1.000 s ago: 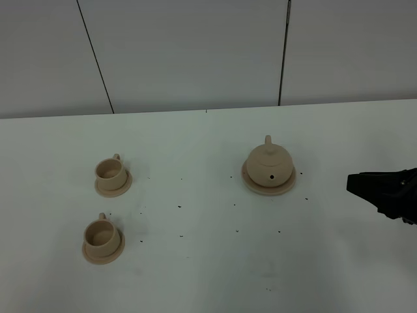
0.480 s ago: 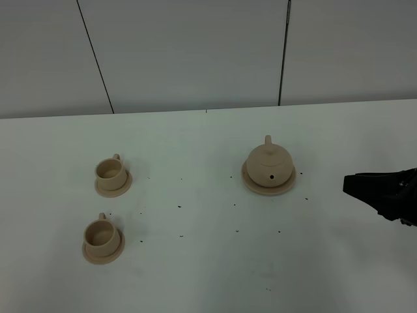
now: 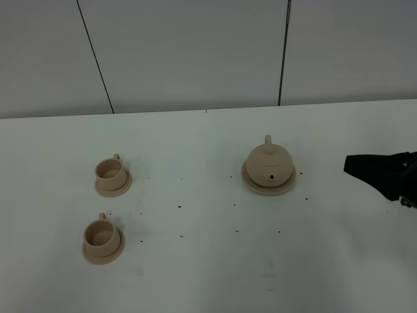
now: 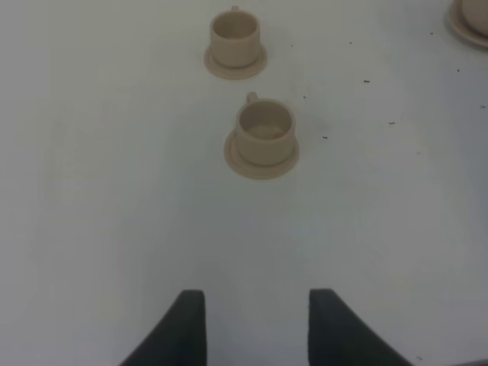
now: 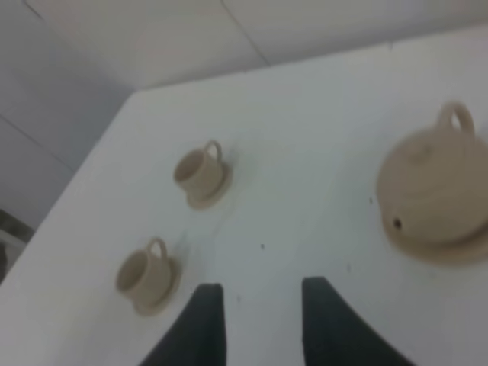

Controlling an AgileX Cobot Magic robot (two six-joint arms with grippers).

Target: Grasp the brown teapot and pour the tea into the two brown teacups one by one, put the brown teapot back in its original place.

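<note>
The brown teapot [image 3: 268, 162] sits on its wide tan saucer [image 3: 250, 183] right of the table's middle, handle to the far side; the right wrist view shows it too [image 5: 435, 191]. The two brown teacups stand on small saucers at the left, one farther [image 3: 109, 171] and one nearer [image 3: 100, 234]. My right gripper [image 3: 350, 166] is open and empty, to the right of the teapot and apart from it; it also shows in the right wrist view [image 5: 259, 309]. My left gripper [image 4: 255, 316] is open and empty, short of the nearer cup [image 4: 264, 131], with the farther cup [image 4: 235, 34] beyond.
The white table [image 3: 195, 274] has small dark specks scattered between the cups and the teapot. A grey panelled wall [image 3: 195, 52] stands behind the table's far edge. The table's left corner shows in the right wrist view [image 5: 126, 99].
My right gripper has shifted a little upward in the exterior view, staying to the right of the teapot. The teapot and cups have not moved.
</note>
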